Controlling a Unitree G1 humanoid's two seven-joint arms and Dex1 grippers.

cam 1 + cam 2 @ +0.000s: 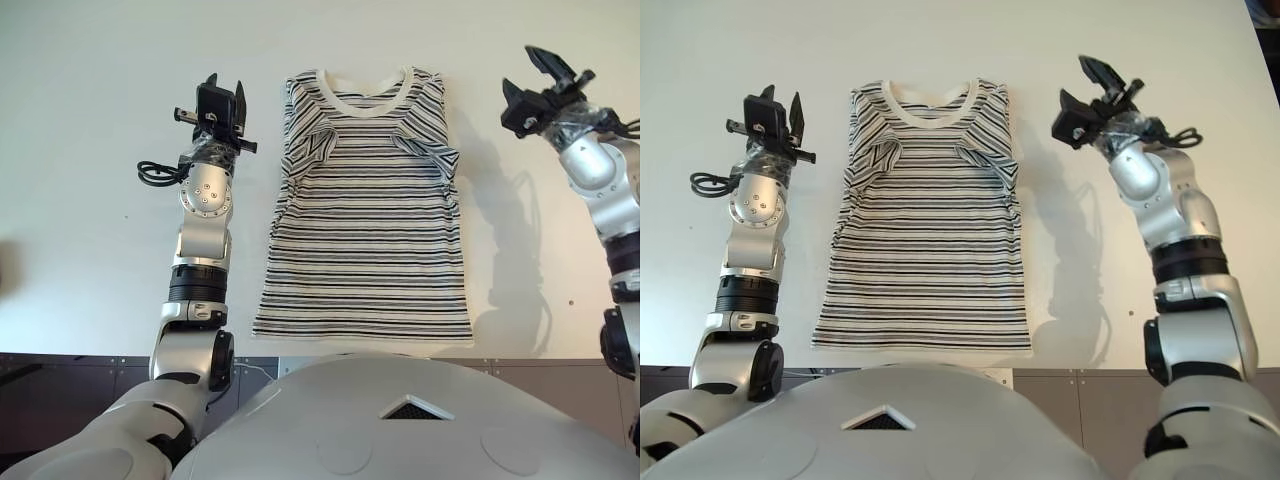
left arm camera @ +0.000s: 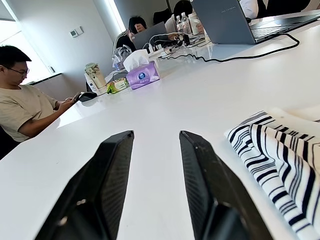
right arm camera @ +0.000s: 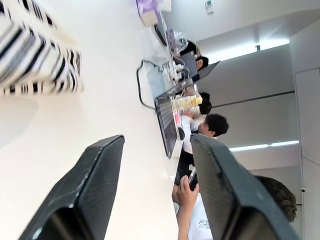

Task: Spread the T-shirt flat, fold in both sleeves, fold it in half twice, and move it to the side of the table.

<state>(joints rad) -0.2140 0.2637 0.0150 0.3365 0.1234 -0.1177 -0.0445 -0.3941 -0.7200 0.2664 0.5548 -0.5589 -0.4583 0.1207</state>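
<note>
The T-shirt (image 1: 365, 230) is lying flat on the desk (image 1: 100, 200), sleeves tucked in; the left claw (image 1: 224, 84) and right claw (image 1: 1075, 78) are hovering wide and empty beside its shoulders, seemingly lining up for the first half-fold

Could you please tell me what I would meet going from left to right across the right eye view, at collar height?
Black left gripper → black-and-white striped T-shirt → black right gripper.

T-shirt (image 1: 365, 230) soft cloth; table (image 1: 90, 70) smooth matt white; left end effector (image 2: 156, 136) black plastic.
</note>
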